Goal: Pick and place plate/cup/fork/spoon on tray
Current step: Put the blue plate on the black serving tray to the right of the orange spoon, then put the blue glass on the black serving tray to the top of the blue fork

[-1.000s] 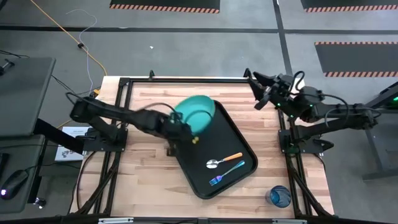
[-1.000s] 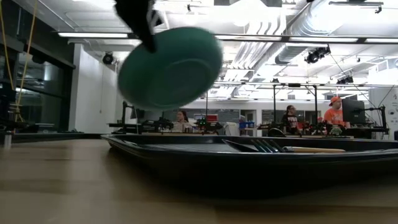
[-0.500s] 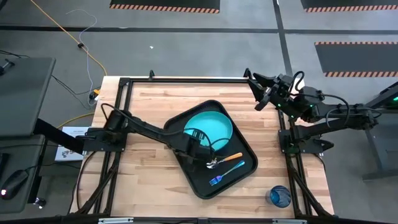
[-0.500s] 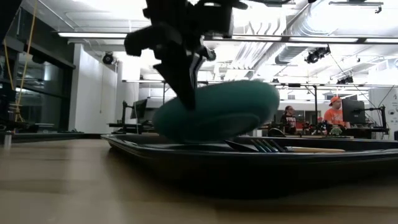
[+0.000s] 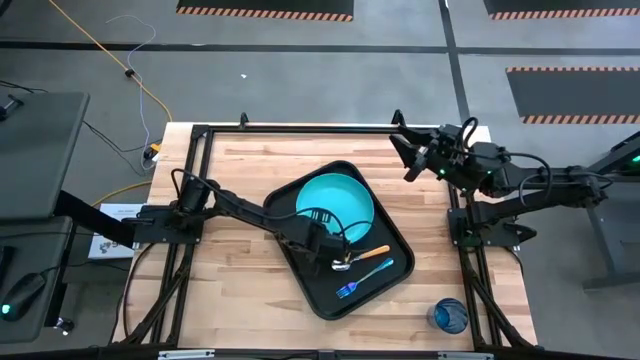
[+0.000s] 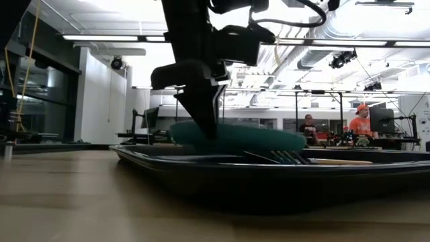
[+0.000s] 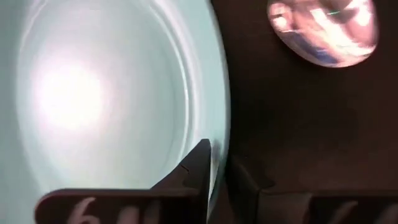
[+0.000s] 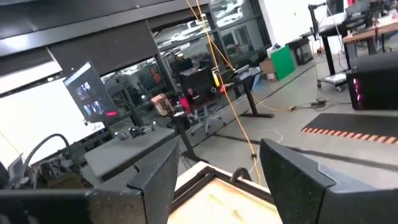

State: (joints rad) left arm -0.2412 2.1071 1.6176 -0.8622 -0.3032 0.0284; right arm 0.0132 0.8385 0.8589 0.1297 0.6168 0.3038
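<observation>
The turquoise plate [image 5: 335,204] lies flat in the middle of the black tray [image 5: 310,280] with the left gripper [image 5: 322,217] letting go of its rim, the spoon [image 5: 358,258] and fork [image 5: 364,278] lie just below it, the cup [image 5: 449,316] waits at the lower right, and the right gripper [image 5: 408,150] hangs open at the upper right.

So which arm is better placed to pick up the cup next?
Probably the right. The cup stands off the tray on the right arm's side. The left gripper is just letting go of the plate; the right gripper hangs open.
</observation>
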